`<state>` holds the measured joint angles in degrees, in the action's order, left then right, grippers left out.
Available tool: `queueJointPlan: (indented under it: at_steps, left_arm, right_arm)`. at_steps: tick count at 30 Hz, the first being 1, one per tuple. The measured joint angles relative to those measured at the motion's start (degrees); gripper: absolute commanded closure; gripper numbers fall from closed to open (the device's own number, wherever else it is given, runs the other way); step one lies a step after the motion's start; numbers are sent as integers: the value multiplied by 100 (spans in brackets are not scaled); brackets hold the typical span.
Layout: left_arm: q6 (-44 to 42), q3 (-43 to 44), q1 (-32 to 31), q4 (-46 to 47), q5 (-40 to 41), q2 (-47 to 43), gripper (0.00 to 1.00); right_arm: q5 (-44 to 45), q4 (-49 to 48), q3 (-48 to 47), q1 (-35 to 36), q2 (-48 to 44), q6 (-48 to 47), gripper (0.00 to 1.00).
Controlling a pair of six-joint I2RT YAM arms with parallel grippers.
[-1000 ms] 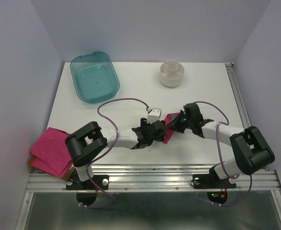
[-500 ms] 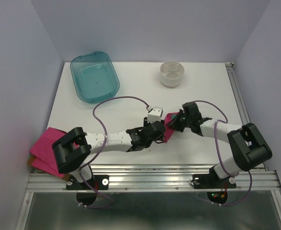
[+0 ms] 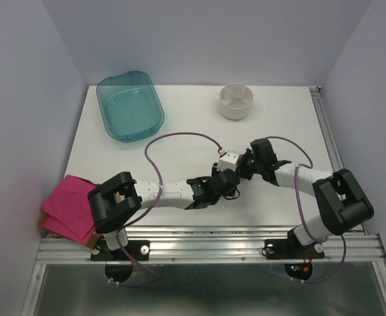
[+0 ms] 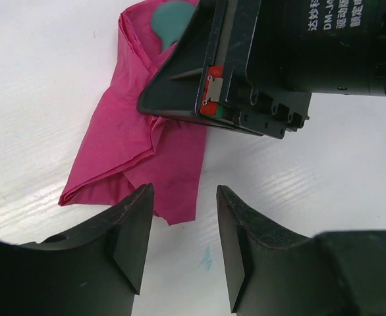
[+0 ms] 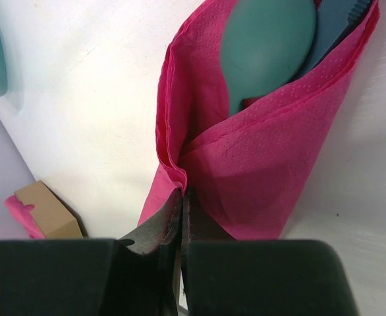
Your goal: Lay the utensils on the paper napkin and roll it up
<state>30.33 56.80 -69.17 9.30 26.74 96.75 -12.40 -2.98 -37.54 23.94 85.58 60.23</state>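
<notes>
The paper napkin [image 4: 134, 138] lies near the middle of the table [image 3: 180, 131], towards its front edge, folded loosely lengthwise around the utensils [image 5: 272, 46]. A teal spoon bowl and a darker second piece beside it protrude from the open end of the wrap. The right gripper [image 5: 182, 205] is at the middle of the wrap; its fingers are pressed together and pinch the folded edge of the napkin. The left gripper [image 4: 183, 243] is positioned low over the table just beside the napkin's lower corner. Its fingers [image 4: 130, 243] are spread, with the napkin's lower corner showing between them, and they do not touch the paper. The two grippers sit close together, tip to tip, over the bundle. A teal tray [image 3: 105, 112] stands at the far left of the table and a white round container [image 3: 236, 103] at the far centre. A pile of pink napkins [image 3: 68, 207] rests at the near left edge, next to a cardboard box [image 5: 45, 207].
</notes>
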Motion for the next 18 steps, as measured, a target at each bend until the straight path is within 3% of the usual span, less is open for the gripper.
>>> queueJointPlan:
  at_steps: [18]
  left_arm:
    - [-444, 35, 382, 409, -439, 625, 50]
  right_arm:
    - [26, 96, -66, 0, 0, -24, 99]
